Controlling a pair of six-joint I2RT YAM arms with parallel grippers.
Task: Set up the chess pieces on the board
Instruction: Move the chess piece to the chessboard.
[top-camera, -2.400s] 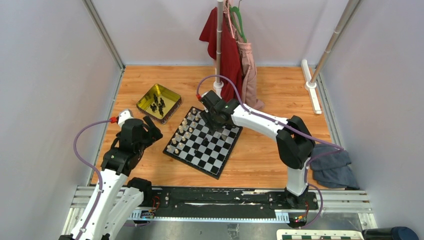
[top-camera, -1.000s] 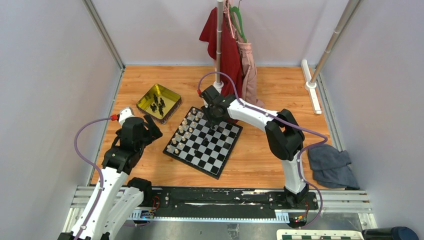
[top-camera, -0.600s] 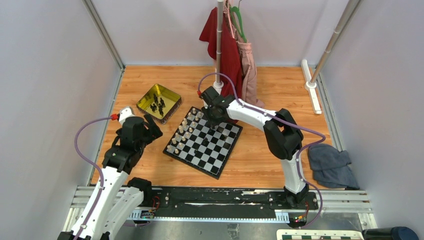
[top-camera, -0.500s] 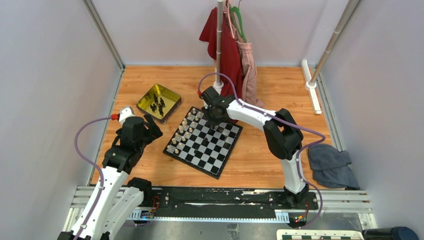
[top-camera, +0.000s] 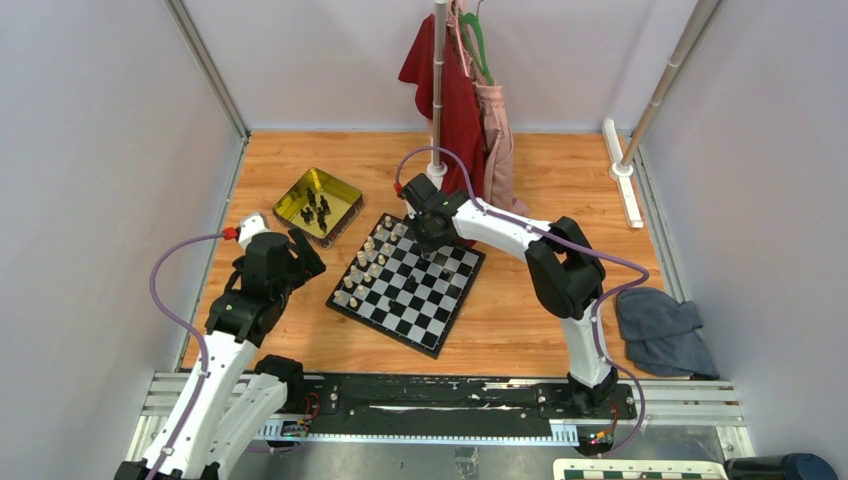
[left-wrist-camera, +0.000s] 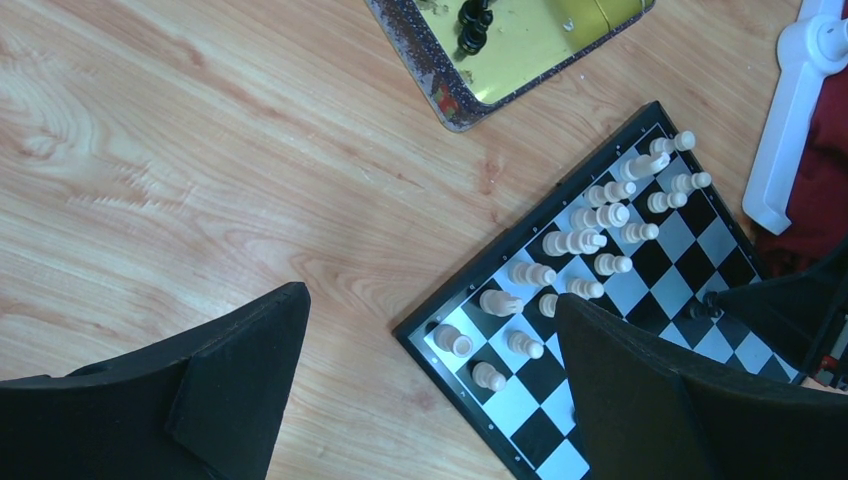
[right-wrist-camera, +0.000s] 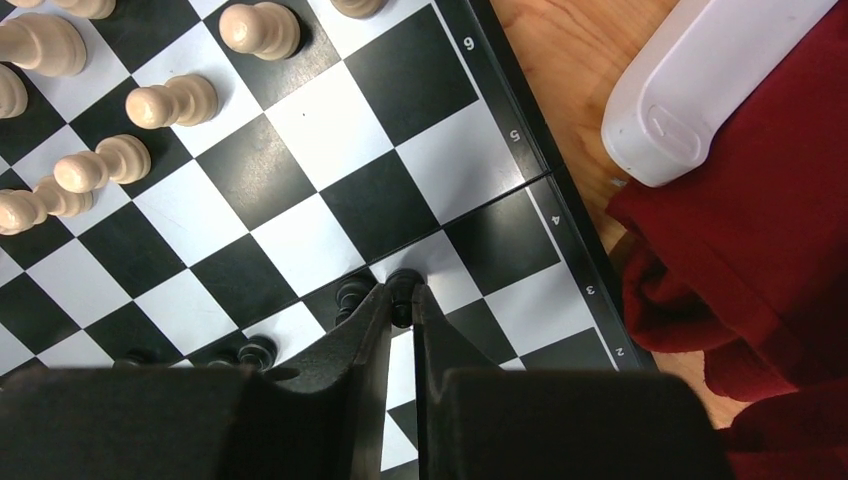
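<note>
Left of the board (top-camera: 430, 312), our left pincer (left-wrist-camera: 430, 400) hangs wide open over the wooden surface (left-wrist-camera: 150, 150). Off the board's far left corner, a gold tray (top-camera: 298, 192) holds several black chess pieces (top-camera: 316, 209). On the board, cream pieces (top-camera: 365, 262) line its left side, and near its far right edge our right pincer (right-wrist-camera: 402, 302) stands narrow, its tips pinched on one black piece (right-wrist-camera: 404, 281), with a second black piece (right-wrist-camera: 352, 292) just beside it.

White rank numbers (right-wrist-camera: 513, 134) 6, 5, 4, 3 and 2 stand on the black rim of the board (right-wrist-camera: 490, 88), right of the jaws of the right gripper (right-wrist-camera: 401, 297) (digits turned sideways). The 3 lies level with the jaw tips.
</note>
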